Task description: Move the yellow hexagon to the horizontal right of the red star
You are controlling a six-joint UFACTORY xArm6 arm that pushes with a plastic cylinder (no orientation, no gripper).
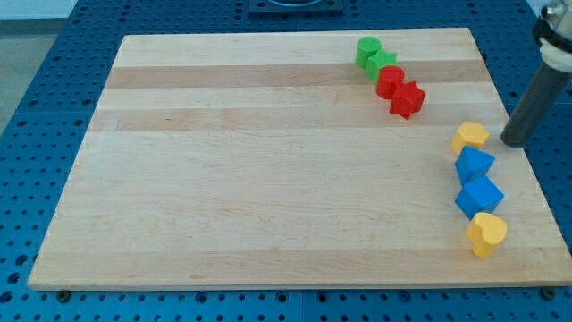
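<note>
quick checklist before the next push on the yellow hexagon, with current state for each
1. My tip in view, just to the view's right of the yellow hexagon: ok.
2. Tip touching the hexagon: cannot tell, a slight gap seems to show.
3. Hexagon already level with the red star, on its right: not ok, it sits lower.
4. Board right of the star free: ok.
5. Hexagon free of neighbours: not ok, a blue block sits against its lower edge.
6. Hexagon away from the board edge: ok.
</note>
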